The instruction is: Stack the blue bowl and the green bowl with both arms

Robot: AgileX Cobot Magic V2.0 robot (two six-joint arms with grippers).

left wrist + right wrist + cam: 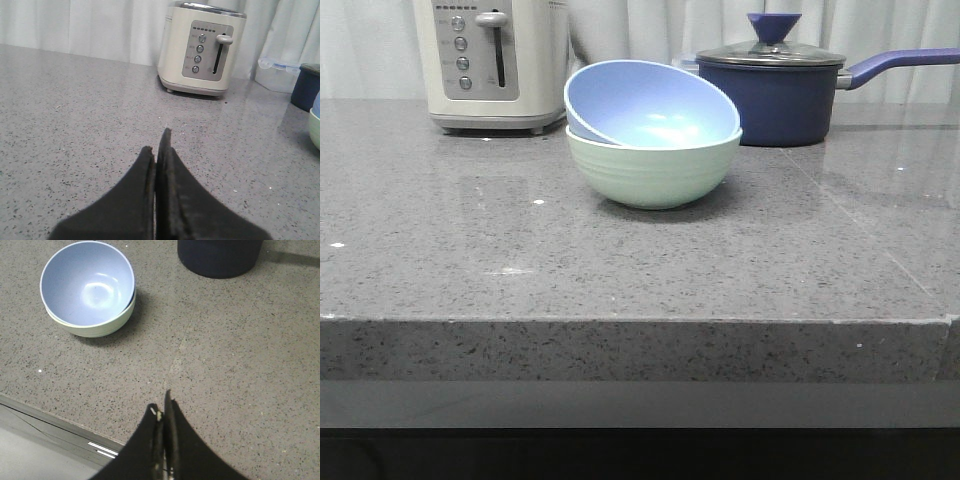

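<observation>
The blue bowl (pixel 650 103) sits tilted inside the green bowl (pixel 653 170) at the middle of the grey counter. The stacked pair also shows in the right wrist view, blue bowl (pixel 87 285) in green bowl (pixel 100 326). Only the edges of both bowls show in the left wrist view. My left gripper (pixel 156 145) is shut and empty over bare counter, well away from the bowls. My right gripper (pixel 162 407) is shut and empty near the counter's front edge, apart from the bowls. Neither arm shows in the front view.
A cream toaster (pixel 492 62) stands at the back left; it also shows in the left wrist view (pixel 202 50). A dark navy lidded saucepan (pixel 780 85) stands at the back right, its handle pointing right. The counter's front edge (pixel 640 322) runs across the front view.
</observation>
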